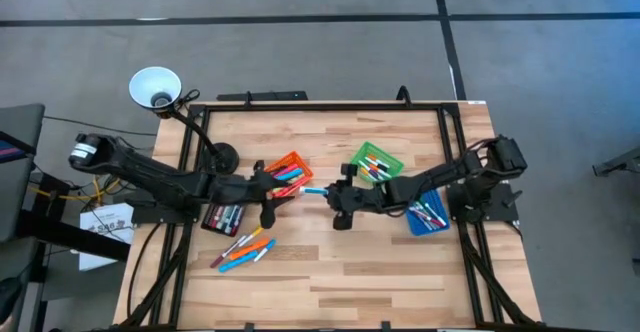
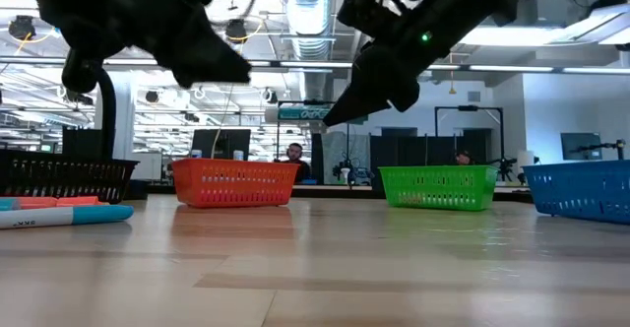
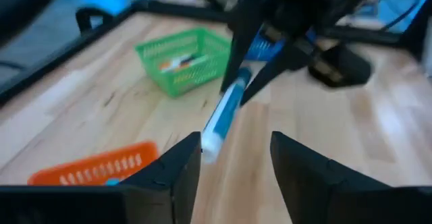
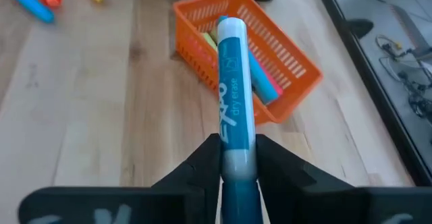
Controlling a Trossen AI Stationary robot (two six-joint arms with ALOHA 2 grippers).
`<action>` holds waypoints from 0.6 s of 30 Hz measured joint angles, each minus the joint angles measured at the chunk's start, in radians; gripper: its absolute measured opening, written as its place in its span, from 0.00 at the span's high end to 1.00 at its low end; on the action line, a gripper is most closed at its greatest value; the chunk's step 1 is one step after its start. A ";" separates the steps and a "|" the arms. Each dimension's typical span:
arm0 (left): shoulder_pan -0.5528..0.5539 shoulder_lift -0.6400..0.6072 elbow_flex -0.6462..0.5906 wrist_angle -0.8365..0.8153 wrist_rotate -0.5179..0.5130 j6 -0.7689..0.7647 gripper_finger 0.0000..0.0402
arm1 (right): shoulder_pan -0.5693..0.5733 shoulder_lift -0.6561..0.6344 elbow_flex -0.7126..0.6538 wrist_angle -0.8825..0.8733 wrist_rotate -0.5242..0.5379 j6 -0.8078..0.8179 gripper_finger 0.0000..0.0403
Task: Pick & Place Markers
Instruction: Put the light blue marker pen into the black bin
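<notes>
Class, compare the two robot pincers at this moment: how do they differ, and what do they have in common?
The right pincer is shut on a blue marker; the left pincer is open and holds nothing.
The right pincer reaches in from the side of the blue bin; the left pincer comes from the side of the orange bin.
Shared: both are dark, two-fingered, and meet above the middle of the table, facing each other.

Wood-slat table point(image 1: 330, 282), black-framed. Orange bin point(image 1: 285, 169), green bin point(image 1: 377, 161), blue bin point(image 1: 428, 213), black bin point(image 1: 222, 218) are set on top; loose markers point(image 1: 243, 251) are scattered front-left.
</notes>
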 joint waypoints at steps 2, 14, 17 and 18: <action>0.038 0.033 0.000 0.001 0.042 0.002 0.54 | -0.009 0.000 0.000 -0.006 -0.004 0.003 0.81; 0.052 0.245 0.000 0.320 0.103 0.337 0.55 | -0.001 0.001 0.000 0.019 -0.108 0.004 0.82; 0.051 0.265 0.000 0.364 0.173 0.336 0.55 | -0.002 0.001 0.000 0.019 -0.108 0.004 0.83; 0.051 0.268 0.000 0.366 0.177 0.335 0.55 | -0.002 0.001 0.000 0.019 -0.108 0.004 0.83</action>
